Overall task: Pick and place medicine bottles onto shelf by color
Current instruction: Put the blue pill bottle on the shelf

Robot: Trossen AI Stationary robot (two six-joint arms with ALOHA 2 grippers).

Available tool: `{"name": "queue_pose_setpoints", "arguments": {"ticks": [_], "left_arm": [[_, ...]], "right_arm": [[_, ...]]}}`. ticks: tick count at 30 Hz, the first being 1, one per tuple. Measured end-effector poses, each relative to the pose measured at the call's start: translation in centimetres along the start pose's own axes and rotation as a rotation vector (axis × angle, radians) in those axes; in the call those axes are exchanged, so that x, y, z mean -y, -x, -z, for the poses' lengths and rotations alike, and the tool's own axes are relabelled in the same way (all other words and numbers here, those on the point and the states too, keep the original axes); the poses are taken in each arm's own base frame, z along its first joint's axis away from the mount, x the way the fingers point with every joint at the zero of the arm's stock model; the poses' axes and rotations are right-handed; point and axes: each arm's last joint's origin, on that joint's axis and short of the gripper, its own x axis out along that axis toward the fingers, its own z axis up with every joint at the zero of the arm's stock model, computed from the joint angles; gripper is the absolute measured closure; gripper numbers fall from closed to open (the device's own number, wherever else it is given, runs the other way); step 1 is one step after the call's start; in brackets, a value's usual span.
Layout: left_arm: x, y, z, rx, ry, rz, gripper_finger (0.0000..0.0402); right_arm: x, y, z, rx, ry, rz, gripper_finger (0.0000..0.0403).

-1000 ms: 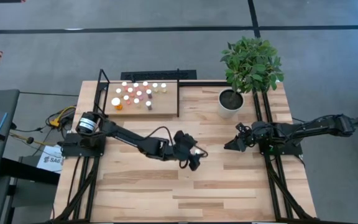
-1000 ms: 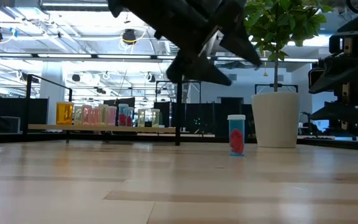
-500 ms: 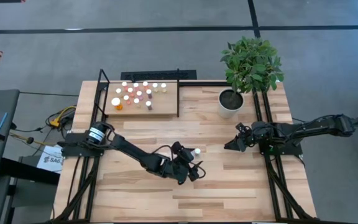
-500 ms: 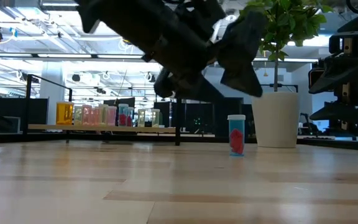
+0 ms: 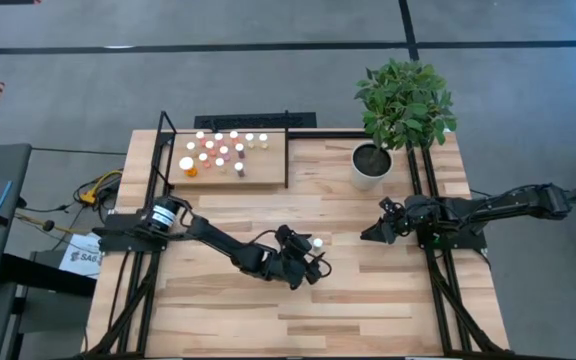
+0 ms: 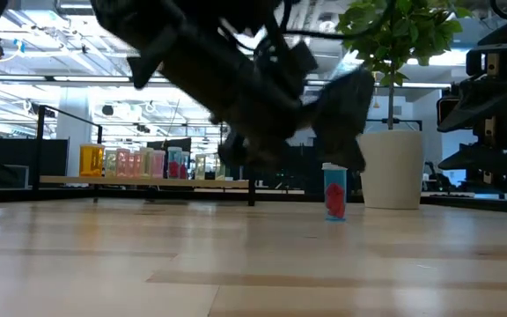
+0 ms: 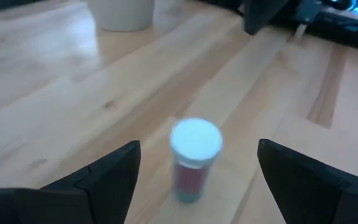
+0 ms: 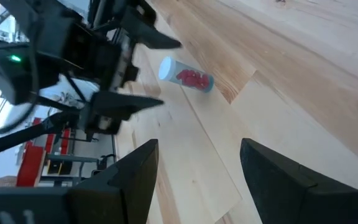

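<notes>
Left tool point(image 7: 194, 180) lower now, spread around upright bottle point(image 7: 193, 158) of red pills.

A pale plank-topped wooden desk point(image 5: 368, 300) stands on a grey floor point(image 5: 268, 80) crossed by dark lines point(image 5: 218, 47). At the desk's far right corner, a leafy green plant point(image 5: 405, 98) rises from a round white pot point(image 5: 370, 167). Yellow and orange cables point(image 5: 96, 189) trail off its left edge, beside a white printed label point(image 5: 80, 255).
</notes>
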Motion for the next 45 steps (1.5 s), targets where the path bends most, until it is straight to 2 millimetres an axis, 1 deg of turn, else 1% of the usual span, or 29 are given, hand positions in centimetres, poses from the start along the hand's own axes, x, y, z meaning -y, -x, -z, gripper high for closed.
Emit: {"name": "queue_pose_setpoints", "arguments": {"ticks": [3, 6, 9, 18, 21, 25, 32, 36, 40, 45], "left_arm": [[0.1, -0.7, 1.1, 0.019, 0.014, 0.0, 0.0091], [0.3, -1.1, 1.5, 0.05, 0.037, -0.005, 0.0091], [0.1, -1.3, 1.9, 0.039, 0.04, -0.013, 0.0091], [-0.4, -1.9, 1.5, 0.026, -0.036, -0.007, 0.0091], [-0.6, -2.1, 1.4, 0.02, -0.034, -0.002, 0.0098], [-0.8, -2.4, 1.3, 0.02, 0.019, -0.008, 0.0132], [-1.2, -2.9, 1.1, -0.007, 0.09, 0.021, 0.0218], [-1.4, -3.1, 0.9, -0.004, 0.127, 0.014, 0.0257], [-1.5, -3.2, 0.8, -0.002, 0.154, 0.012, 0.0283], [-1.6, -3.3, 0.8, 0.0, 0.18, 0.008, 0.03]], "right_arm": [[0.0, 0.0, 0.0, 0.0, 0.0, 0.001, 0.0153], [0.0, 0.0, 0.0, 0.0, 0.0, 0.001, 0.0153], [0.0, 0.0, 0.0, 0.0, 0.0, 0.001, 0.0153], [0.0, 0.0, 0.0, -0.001, -0.001, 0.002, 0.0153], [0.0, 0.0, 0.0, -0.001, 0.0, 0.002, 0.0153], [0.0, 0.0, 0.0, -0.001, 0.0, 0.002, 0.0153], [0.0, 0.0, 0.0, -0.001, 0.0, 0.002, 0.0153], [0.0, 0.0, 0.0, -0.001, -0.001, 0.002, 0.0153], [0.0, 0.0, 0.0, -0.001, -0.001, 0.002, 0.0153], [0.0, 0.0, 0.0, -0.001, -0.001, 0.003, 0.0153]]}}
